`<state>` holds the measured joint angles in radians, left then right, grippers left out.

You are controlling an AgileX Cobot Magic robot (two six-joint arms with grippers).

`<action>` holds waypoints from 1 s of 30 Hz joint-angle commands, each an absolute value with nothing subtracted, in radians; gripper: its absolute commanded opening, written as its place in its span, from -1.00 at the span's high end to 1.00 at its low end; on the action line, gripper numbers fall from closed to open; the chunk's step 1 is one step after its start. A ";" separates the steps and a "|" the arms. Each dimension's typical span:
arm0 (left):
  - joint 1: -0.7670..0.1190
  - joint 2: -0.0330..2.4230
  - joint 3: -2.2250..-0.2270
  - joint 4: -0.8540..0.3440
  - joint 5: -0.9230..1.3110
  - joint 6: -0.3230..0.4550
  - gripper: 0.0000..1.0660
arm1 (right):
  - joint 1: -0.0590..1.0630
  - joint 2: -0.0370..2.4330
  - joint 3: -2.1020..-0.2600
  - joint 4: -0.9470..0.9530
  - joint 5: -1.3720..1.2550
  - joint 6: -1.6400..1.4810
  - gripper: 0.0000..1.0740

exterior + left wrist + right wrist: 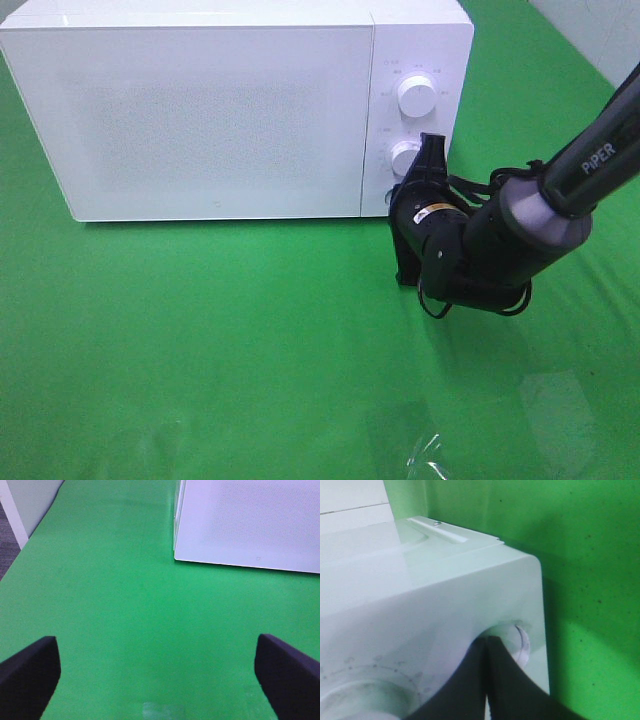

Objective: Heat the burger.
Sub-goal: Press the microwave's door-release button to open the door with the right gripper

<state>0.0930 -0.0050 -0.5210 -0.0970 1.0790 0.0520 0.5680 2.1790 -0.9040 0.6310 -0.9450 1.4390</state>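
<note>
The left hand (159, 677) hangs over bare green tabletop (115, 605) with its fingers (30, 675) spread wide apart and nothing between them. The near corner of the microwave (250, 525) lies toward 1 o'clock from it.

In the high view the microwave (200, 110) fills the tabletop's 11 o'clock quarter, and its door (210, 120) is shut flat. The burger shows in no view. It is probably behind that door, though the speckled panel lets nothing through to confirm it.

On the control panel (440, 50), the upper knob (416, 95) sits at 12 o'clock from the lower knob (404, 158). The right hand (432, 150) has its fingers pressed together and holds nothing. Its tips are at the panel, at about 6 o'clock from the lower knob. The right wrist view puts the closed tips (487, 645) against a small round control near the panel's edge.

As a judgement, the burger will be light and soft. Its stacked layers are likely to slide, and the glossy bun is slippery and easily dented. It should be held low on opposite sides of the bun with a gentle squeeze and kept level.
</note>
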 commanded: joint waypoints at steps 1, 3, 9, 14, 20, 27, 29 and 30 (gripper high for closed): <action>0.095 -0.009 -0.518 -0.099 1.070 0.046 -0.83 | 0.508 2.155 -1.002 0.602 -1.272 1.405 1.00; 0.095 -0.009 -0.518 -0.099 1.070 0.046 -0.83 | 0.499 2.159 -1.011 0.593 -1.265 1.396 1.00; 0.095 -0.009 -0.518 -0.099 1.070 0.046 -0.83 | 0.481 2.187 -1.046 0.584 -1.267 1.400 1.00; 0.095 -0.009 -0.518 -0.099 1.070 0.046 -0.83 | 0.481 2.187 -1.045 0.581 -1.267 1.400 1.00; 0.095 -0.009 -0.518 -0.099 1.070 0.046 -0.83 | 0.481 2.187 -1.045 0.592 -1.240 1.399 1.00; 0.095 -0.009 -0.518 -0.099 1.070 0.046 -0.83 | 0.506 2.186 -1.043 0.621 -1.181 1.399 1.00; 0.095 -0.009 -0.518 -0.099 1.070 0.046 -0.83 | 0.525 2.155 -1.014 0.624 -1.078 1.378 1.00; 0.095 -0.009 -0.518 -0.099 1.070 0.046 -0.83 | 0.525 2.155 -1.014 0.624 -1.078 1.378 1.00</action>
<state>0.0930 -0.0050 -0.5210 -0.0970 1.0790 0.0520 0.5580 2.1890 -0.9430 0.6570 -0.8680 1.4000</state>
